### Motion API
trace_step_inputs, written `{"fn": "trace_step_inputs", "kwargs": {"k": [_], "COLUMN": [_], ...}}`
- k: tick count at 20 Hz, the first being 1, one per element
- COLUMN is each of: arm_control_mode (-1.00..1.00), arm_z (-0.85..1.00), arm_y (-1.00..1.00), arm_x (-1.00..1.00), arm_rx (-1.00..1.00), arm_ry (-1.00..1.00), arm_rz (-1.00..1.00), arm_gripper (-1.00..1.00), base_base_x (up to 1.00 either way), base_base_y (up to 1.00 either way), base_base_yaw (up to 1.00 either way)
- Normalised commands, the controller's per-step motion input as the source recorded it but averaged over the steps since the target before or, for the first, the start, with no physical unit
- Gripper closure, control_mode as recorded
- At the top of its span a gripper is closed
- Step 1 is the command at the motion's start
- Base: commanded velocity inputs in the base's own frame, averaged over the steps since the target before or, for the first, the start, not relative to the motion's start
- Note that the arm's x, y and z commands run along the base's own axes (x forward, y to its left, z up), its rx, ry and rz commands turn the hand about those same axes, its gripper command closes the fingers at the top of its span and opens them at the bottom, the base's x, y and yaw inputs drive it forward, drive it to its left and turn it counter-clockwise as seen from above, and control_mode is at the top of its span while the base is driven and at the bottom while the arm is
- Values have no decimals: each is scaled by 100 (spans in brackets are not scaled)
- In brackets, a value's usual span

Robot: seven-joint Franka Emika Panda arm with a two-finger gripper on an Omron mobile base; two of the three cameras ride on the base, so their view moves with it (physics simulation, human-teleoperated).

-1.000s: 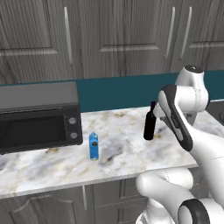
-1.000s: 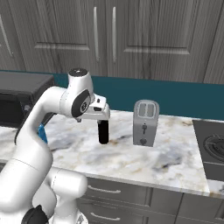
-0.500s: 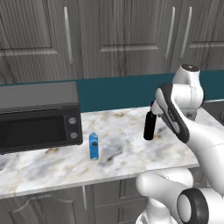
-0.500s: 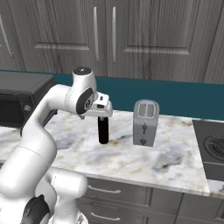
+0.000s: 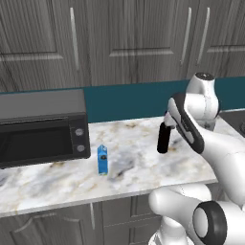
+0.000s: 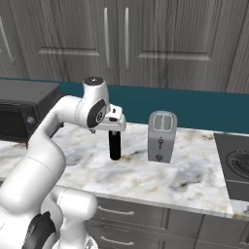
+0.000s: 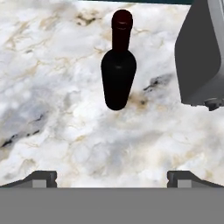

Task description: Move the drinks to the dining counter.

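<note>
The two dark fingertips [image 7: 43, 177] stand spread wide at the bottom of the hand view, nothing between them, and the gripper [image 7: 112, 178] hangs above the marble counter [image 7: 52, 109] looking down on the bottle [image 7: 118, 74]. The bottle stands upright on its own base, apart from the fingers. It is slim and almost black, with a rounded shoulder that tapers into a narrow neck ending in a dark reddish cap (the cap is the only colour on it). In the right base view the hand sits directly over the bottle [image 6: 115, 145], its neck hidden behind the hand; in the left base view the bottle [image 5: 163, 139] shows as a plain dark cylinder just beside the arm's forearm.

Just beside the bottle on the counter is a grey toaster [image 6: 161, 136] with two slots on top and a small knob low on its front; the two do not touch.

The blue carton [image 5: 102, 159] stands upright well apart from the bottle, nearer the counter's front edge, small, with a gabled top and a dark patch on its face. A black microwave [image 5: 43, 127] sits behind and beside it against the teal backsplash [image 5: 124, 100], under grey wood-grain cabinets [image 5: 124, 43].
</note>
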Motion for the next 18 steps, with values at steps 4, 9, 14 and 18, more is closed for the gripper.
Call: {"fn": "trace_step_inputs", "kwargs": {"k": [4,9,14,18], "arm_control_mode": [-100,-100,-100,-100], "arm_z": [-15,-12,-4,-5], "arm_y": [0,0,0,0], "arm_x": [19,21,17,17], "arm_rx": [0,0,0,0], "arm_ry": [-3,-3,-5,-1], "arm_rz": [-5,-7,-7,-6], "arm_gripper": [-100,-100,-100,-100], "base_base_x": [0,0,0,0], "base_base_y": [0,0,0,0], "base_base_yaw": [0,0,0,0]}}
